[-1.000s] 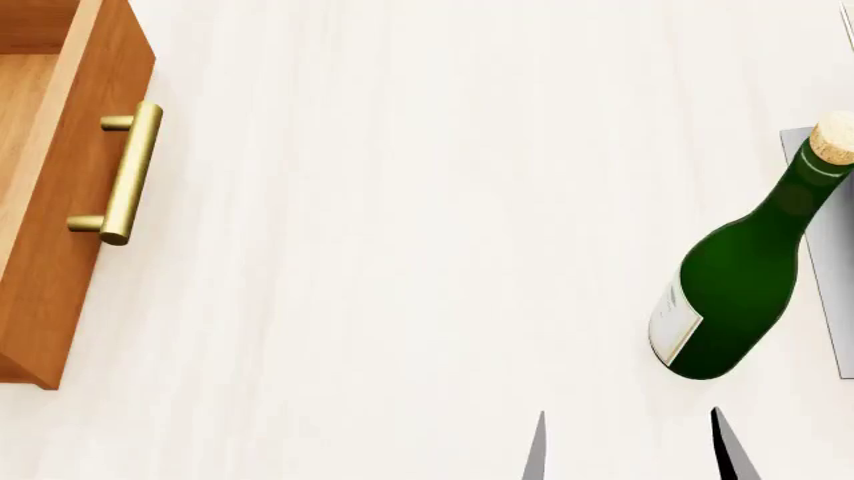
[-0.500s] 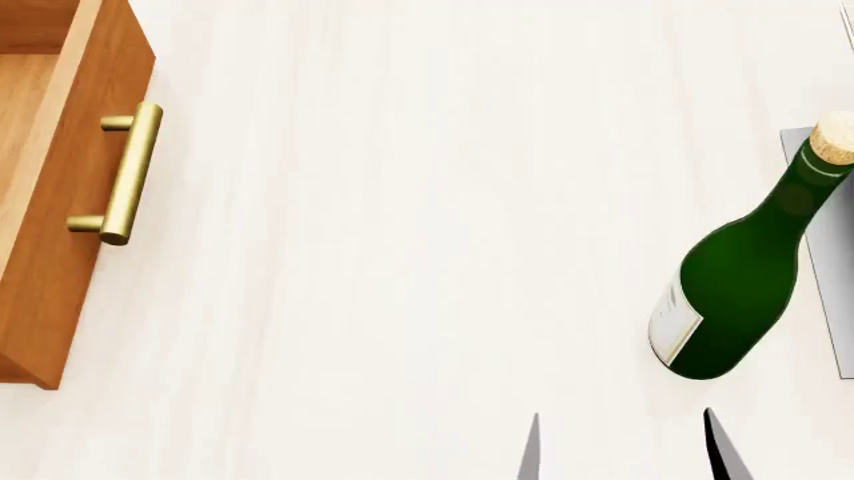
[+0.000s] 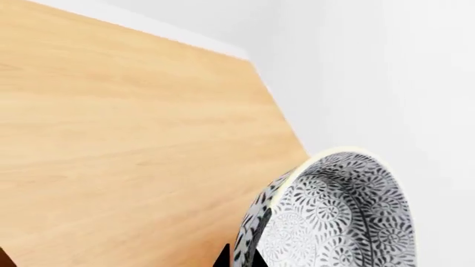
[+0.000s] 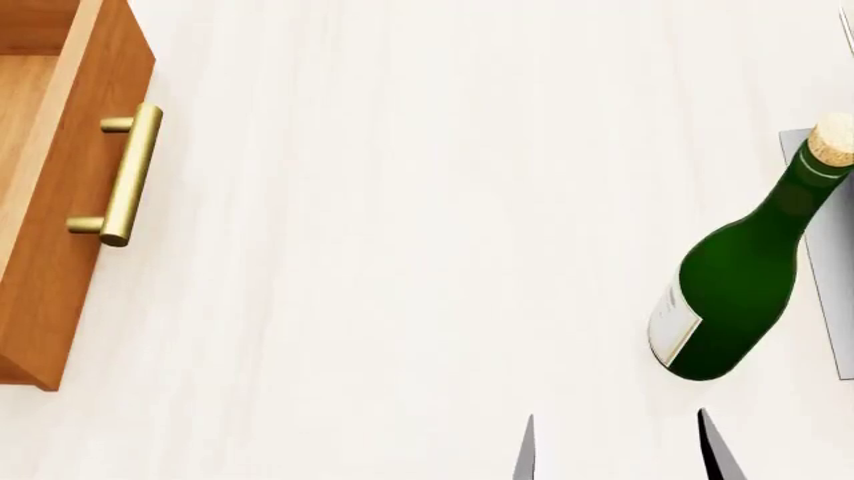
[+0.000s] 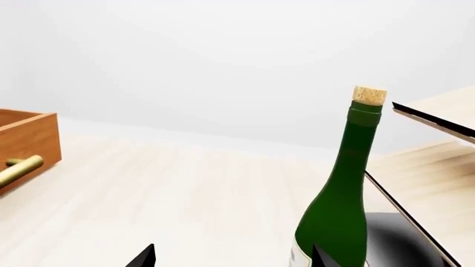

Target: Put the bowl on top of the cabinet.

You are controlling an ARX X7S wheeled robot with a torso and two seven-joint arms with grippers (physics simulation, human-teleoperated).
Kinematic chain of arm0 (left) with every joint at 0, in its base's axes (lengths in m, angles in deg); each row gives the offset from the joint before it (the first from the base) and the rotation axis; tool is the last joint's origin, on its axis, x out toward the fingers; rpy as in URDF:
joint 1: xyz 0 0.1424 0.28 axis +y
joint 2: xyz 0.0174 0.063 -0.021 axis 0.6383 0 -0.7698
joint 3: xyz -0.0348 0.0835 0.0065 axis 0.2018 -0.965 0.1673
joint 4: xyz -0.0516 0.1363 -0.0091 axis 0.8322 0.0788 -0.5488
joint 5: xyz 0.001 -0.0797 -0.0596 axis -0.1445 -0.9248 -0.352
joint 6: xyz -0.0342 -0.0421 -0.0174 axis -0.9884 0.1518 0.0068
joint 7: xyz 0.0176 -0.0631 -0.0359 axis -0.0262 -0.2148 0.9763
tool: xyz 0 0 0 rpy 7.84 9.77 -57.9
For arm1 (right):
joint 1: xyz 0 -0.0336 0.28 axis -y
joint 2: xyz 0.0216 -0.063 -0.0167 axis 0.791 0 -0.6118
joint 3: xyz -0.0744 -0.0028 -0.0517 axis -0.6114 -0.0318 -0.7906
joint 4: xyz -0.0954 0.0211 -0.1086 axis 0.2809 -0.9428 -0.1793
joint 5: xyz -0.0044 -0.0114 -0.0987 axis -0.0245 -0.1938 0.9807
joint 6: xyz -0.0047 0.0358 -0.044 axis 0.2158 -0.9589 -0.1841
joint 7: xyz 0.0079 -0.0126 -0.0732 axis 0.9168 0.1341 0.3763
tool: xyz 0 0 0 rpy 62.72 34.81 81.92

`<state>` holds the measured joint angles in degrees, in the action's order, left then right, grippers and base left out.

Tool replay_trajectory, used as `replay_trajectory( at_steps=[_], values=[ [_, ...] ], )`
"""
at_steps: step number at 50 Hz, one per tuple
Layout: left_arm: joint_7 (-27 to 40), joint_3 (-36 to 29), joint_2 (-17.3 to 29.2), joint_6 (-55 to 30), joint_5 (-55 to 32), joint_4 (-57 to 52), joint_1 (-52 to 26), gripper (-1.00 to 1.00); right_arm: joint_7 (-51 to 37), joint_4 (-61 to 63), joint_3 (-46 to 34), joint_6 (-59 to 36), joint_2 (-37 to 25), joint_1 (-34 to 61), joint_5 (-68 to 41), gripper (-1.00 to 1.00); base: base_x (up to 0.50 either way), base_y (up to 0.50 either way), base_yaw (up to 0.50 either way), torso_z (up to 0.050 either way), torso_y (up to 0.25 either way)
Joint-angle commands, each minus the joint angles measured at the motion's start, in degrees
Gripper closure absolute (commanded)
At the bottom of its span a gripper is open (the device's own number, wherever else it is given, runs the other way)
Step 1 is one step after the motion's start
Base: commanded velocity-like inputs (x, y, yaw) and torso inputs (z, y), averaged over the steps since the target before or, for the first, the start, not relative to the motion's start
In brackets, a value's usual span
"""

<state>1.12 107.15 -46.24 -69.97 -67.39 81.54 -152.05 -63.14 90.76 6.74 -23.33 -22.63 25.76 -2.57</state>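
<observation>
In the left wrist view the bowl, white-grey with a fine dark pattern, is tipped on its side. My left gripper is shut on its rim, one dark fingertip on each side of the wall. Behind it spreads the flat orange-brown top of the cabinet; whether the bowl touches it I cannot tell. The head view shows neither the bowl nor the left gripper. There the cabinet's drawer with its brass handle is at the left. My right gripper stands open and holds nothing.
A corked green bottle stands on the pale table, just right of my right gripper. Behind the bottle is a pale wood and dark metal rack. A white wall lies beyond the cabinet top.
In the head view my right gripper's fingertips have slid slightly left and lower toward the picture's bottom edge. The bottle and drawer have not moved.
</observation>
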Motion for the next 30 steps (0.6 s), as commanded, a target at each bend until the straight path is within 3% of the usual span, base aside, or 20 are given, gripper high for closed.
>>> replay_trajectory(
  at_steps=[1, 11, 12, 30],
  values=[
    [1.24, 3.77, 1.0, -4.09, 10.08, -2.11, 2.9, 1.0, 1.67, 0.43, 1.78, 0.22, 1.0, -0.33, 0.08, -1.0, 0.0, 0.0, 0.0, 0.0, 0.0],
    [1.42, 3.36, 0.66, -3.55, 10.43, -1.83, 3.52, 1.0, 1.54, 0.37, 1.68, 0.33, 0.86, -0.35, -0.01, -1.0, 0.0, 0.0, 0.0, 0.0, -0.002],
    [0.94, 2.33, 0.76, -3.93, 10.53, -0.55, 3.03, -1.0, 1.55, 0.31, 1.72, 0.36, 0.84, -0.31, -0.1, -1.0, 0.0, 0.0, 0.0, 0.0, 0.0],
    [0.57, -1.16, -0.22, -4.76, 10.87, -0.08, 1.61, -1.0, 1.45, 0.18, 1.55, 0.52, 0.53, -0.31, -0.36, -1.0, 0.0, 0.0, 0.0, 0.0, -0.003]
  ],
)
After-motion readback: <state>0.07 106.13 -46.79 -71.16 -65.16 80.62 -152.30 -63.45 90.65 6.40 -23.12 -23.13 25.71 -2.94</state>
